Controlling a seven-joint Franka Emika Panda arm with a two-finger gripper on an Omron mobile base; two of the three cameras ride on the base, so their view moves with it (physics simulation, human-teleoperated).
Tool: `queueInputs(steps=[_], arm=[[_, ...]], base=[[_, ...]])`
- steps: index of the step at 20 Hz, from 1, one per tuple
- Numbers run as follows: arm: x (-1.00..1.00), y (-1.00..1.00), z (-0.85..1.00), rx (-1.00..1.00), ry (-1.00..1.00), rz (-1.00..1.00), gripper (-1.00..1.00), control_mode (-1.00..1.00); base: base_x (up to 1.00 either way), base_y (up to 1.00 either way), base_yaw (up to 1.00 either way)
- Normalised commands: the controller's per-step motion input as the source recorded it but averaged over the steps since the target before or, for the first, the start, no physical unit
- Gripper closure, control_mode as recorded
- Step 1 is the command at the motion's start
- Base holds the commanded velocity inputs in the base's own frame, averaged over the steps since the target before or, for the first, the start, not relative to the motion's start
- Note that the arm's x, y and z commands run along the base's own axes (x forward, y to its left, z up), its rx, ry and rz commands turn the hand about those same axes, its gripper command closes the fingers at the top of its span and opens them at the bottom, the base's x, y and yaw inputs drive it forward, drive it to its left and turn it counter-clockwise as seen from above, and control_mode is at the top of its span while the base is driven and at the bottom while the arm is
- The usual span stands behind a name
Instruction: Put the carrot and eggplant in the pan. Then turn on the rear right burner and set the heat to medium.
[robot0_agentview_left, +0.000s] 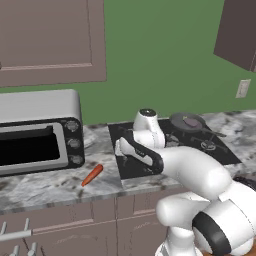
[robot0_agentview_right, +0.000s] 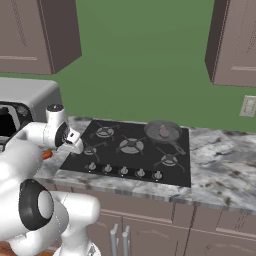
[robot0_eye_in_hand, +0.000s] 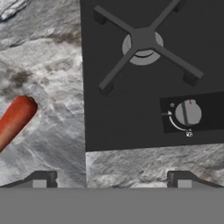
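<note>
The carrot (robot0_agentview_left: 92, 175) lies flat on the marble counter (robot0_agentview_left: 45, 187), off to the hand's left and a little ahead of it; in the hand view its rounded thick end (robot0_eye_in_hand: 15, 120) sits beside the left finger, apart from it, and the rest runs out past the left edge of that view. The gripper (robot0_eye_in_hand: 111, 179) hangs over the counter's front strip just at the left edge of the stove (robot0_agentview_left: 172, 145), its two fingertips (robot0_eye_in_hand: 41, 179) spread wide with nothing between them. Under the hand and toward its right is the stove's black glass, with a burner grate (robot0_eye_in_hand: 142, 43) ahead and a round knob (robot0_eye_in_hand: 188, 113) close to the right finger. The eggplant (robot0_agentview_left: 191, 121) rests inside the pan (robot0_agentview_left: 186, 120), which stands on a rear burner well beyond the hand and to its right; in the right base view the same pale lump (robot0_agentview_right: 163, 132) sits in the grey pan (robot0_agentview_right: 162, 131) with the handle pointing toward the front of the stove. A row of knobs (robot0_agentview_right: 124, 171) lines the stove's front edge. Farther to the hand's left, past the carrot, stands the toaster oven (robot0_agentview_left: 37, 132) with its column of dials, and a wall outlet (robot0_agentview_left: 242, 89) is on the green wall far to the right.
</note>
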Motion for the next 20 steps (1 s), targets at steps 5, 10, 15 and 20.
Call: queueInputs(steps=[5, 10, 15, 20], arm=[[0.18, 0.02, 0.0, 0.0, 0.0, -0.01, -1.0, -1.0], [0.08, 0.22, 0.0, 0.01, 0.0, -0.07, -1.0, -1.0], [0.0, 0.31, 0.0, 0.02, 0.0, -0.11, -1.0, -1.0], [0.0, 0.35, 0.0, 0.0, 0.01, -0.06, -1.0, -1.0]], base=[[0.0, 0.0, 0.0], [0.0, 0.0, 0.0], [0.0, 0.0, 0.0], [0.0, 0.0, 0.0]])
